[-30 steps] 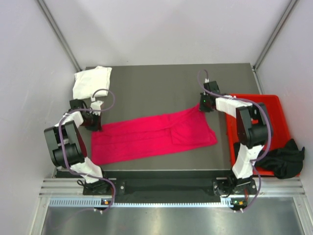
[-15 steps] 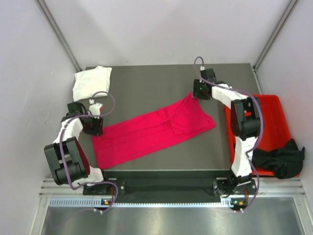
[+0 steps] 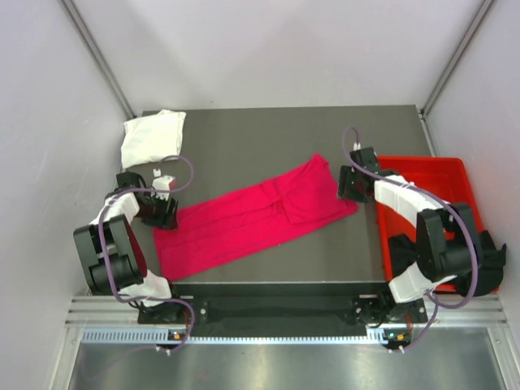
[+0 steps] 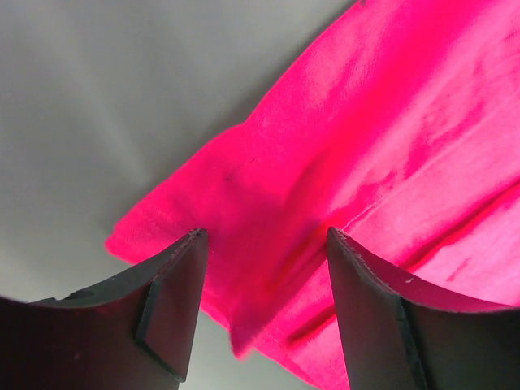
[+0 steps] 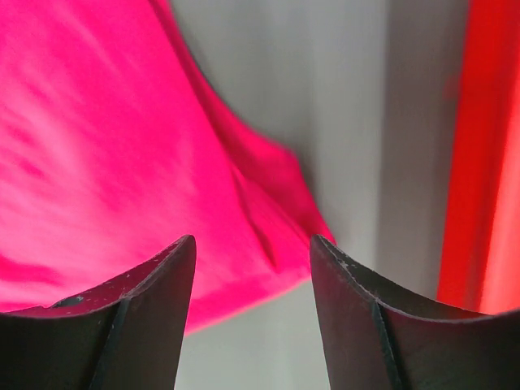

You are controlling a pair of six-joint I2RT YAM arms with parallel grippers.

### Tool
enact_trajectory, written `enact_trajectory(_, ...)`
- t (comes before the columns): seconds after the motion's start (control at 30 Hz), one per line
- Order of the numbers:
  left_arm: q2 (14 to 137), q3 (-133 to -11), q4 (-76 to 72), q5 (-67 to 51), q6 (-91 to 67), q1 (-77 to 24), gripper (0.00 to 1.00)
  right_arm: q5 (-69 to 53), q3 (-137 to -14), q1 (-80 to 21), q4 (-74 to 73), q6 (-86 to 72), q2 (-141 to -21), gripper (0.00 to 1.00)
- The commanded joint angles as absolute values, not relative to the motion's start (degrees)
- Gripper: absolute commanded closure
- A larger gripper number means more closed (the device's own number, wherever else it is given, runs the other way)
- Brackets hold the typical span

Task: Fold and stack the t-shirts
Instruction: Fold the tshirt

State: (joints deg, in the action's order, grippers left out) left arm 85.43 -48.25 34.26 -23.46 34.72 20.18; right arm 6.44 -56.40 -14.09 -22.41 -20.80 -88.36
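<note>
Both arms are down low over the table (image 3: pixel 244 146), one at each end of the pink t-shirt (image 3: pixel 252 219). The shirt lies flat as a long slanted band running between the two grippers.

The left gripper (image 3: pixel 165 211) sits right at the shirt's near-left end. From the left wrist, its jaws are spread wide with nothing clamped. The left gripper (image 4: pixel 264 236) looks down at a slant on a corner of the pink t-shirt (image 4: pixel 366 162), with cloth showing in the gap and reaching away ahead of the fingers (image 4: pixel 175 284). Whether the tips touch the fabric cannot be told.

At the other end, the right gripper (image 3: pixel 348 183) hangs at the shirt's far-right edge. Its jaws are parted too, holding nothing. The right wrist view shows the right gripper (image 5: pixel 252 240) over a pointed corner of the pink t-shirt (image 5: pixel 97 146), bare table just past it, and the red bin (image 5: pixel 487 162) off to its outer side.

The white t-shirt (image 3: pixel 150 138) rests folded well beyond the left gripper, at the table's far-left corner and apart from the pink one. The red bin (image 3: pixel 422 175) stands just outside the right gripper. The black t-shirt (image 3: pixel 491 272) shows at the bin's near end, mostly hidden behind the right arm's elbow.
</note>
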Motion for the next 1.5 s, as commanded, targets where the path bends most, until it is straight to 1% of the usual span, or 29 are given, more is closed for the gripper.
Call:
enact_trajectory(0.0,86.66,-48.43,32.7,-24.08,36.12,19.95,0.34,6.42,-54.67,-13.8,-21.01,-22.41,-90.86,0.42)
enact_trajectory(0.1,85.26,-47.55,33.04,-24.08,36.3,19.86,0.34,7.12,-55.11,-13.62,-20.83,-22.5,-93.24,0.43)
enact_trajectory(0.17,83.25,-47.2,33.57,-24.52,36.83,19.78,0.33,7.03,-54.85,-13.45,-20.39,-22.41,-95.09,0.5)
enact_trajectory(0.2,82.71,-46.94,33.84,-24.7,37.09,19.86,0.33,6.86,-54.67,-13.45,-20.13,-22.41,-96.14,0.64)
enact_trajectory(0.27,81.13,-47.02,34.36,-24.7,37.0,19.78,0.32,6.07,-54.58,-13.45,-19.87,-22.24,-96.85,0.78)
enact_trajectory(0.3,80.86,-47.54,34.54,-24.7,37.09,19.78,0.33,5.28,-54.58,-13.45,-19.25,-22.15,-97.46,0.89)
enact_trajectory(0.33,80.69,-47.81,35.5,-24.78,37.0,19.78,0.32,5.01,-55.02,-13.45,-19.07,-21.71,-97.73,0.94)
enact_trajectory(0.4,80.33,-49.12,36.82,-25.13,36.91,19.86,0.32,4.31,-56.42,-12.48,-19.07,-21.01,-99.74,1.0)
enact_trajectory(0.47,80.25,-50.01,39.02,-26.27,37.0,19.86,0.32,3.26,-60.98,-10.38,-19.42,-20.04,-102.29,1.0)
enact_trajectory(0.5,79.98,-50.71,39.81,-26.63,36.83,19.86,0.32,1.16,-65.43,-9.68,-20.03,-19.69,-105.52,1.0)
enact_trajectory(0.57,78.84,-51.15,41.91,-28.47,37.0,19.86,0.31,0.35,-70.9,-8.18,-20.65,-19.78,-109.14,1.0)
enact_trajectory(0.6,78.4,-51.5,42.45,-29.0,37.26,19.69,0.23,0.35,-77.28,-7.74,-21.61,-20.21,-113.16,1.0)
enact_trajectory(0.63,77.79,-51.68,43.15,-29.96,37.35,19.69,0.18,0.35,-80.82,-7.21,-22.14,-20.74,-115.47,1.0)
enact_trajectory(0.67,77.61,-51.68,43.59,-30.23,37.27,19.17,0.18,-1.13,-84.51,-6.95,-22.93,-21.26,-117.84,1.0)
enact_trajectory(0.7,77.35,-51.68,44.29,-30.5,37.27,18.81,0.18,-1.93,-91.95,-6.86,-24.59,-22.23,-122.65,1.0)
enact_trajectory(0.73,77.26,-51.51,44.47,-30.32,37.09,18.37,0.18,-2.89,-95.85,-6.94,-25.74,-22.76,-125.04,1.0)
enact_trajectory(0.77,77.08,-51.07,44.47,-29.97,36.83,17.06,0.18,-4.9,-99.63,-6.94,-26.53,-23.37,-127.42,1.0)
enact_trajectory(0.8,76.99,-50.72,44.39,-29.71,36.48,16.18,0.18,-6.05,-106.63,-7.12,-27.67,-24.51,-131.97,1.0)
enact_trajectory(0.87,76.73,-49.49,44.12,-28.75,36.47,13.03,0.18,-7.64,-113.87,-7.38,-29.52,-25.57,-136.47,1.0)
enact_trajectory(0.9,76.64,-49.13,43.86,-28.39,36.21,11.88,0.18,-8.08,-120.61,-7.47,-31.1,-26.19,-140.67,1.0)
enact_trajectory(1.0,76.12,-47.99,42.28,-27.07,35.43,7.48,0.18,-9.05,-130.04,-7.65,-30.68,-28.29,-147.19,1.0)
enact_trajectory(1.07,76.11,-47.81,41.22,-26.98,35.24,5.03,0.17,-9.32,-132.88,-7.56,-29.1,-29.79,-149.23,1.0)
enact_trajectory(1.13,76.29,-47.9,41.05,-26.89,34.98,3.52,0.18,-9.4,-135.35,-7.47,-27.08,-31.11,-150.38,0.91)
enact_trajectory(1.17,76.29,-47.81,40.78,-26.89,34.81,2.38,0.18,-9.4,-135.7,-7.47,-26.55,-31.29,-150.21,0.85)
enact_trajectory(1.2,76.29,-47.64,40.69,-26.98,34.72,1.94,0.18,-9.4,-136.05,-7.47,-25.93,-31.03,-149.16,0.68)
enact_trajectory(1.3,76.64,-46.32,39.2,-26.72,34.72,1.14,0.18,-6.69,-135.53,-7.47,-27.06,-28.67,-144.69,0.49)
enact_trajectory(1.37,77.34,-45.36,37.37,-25.67,34.45,1.14,0.18,-2.4,-134.13,-7.47,-28.29,-26.64,-141.61,0.45)
enact_trajectory(1.4,77.78,-45.0,36.57,-25.14,34.11,1.14,0.18,-1.07,-131.25,-7.38,-28.21,-25.24,-138.11,0.44)
enact_trajectory(1.47,79.18,-43.6,34.64,-22.52,33.4,1.06,0.18,1.13,-126.94,-6.86,-27.17,-24.79,-134.49,0.43)
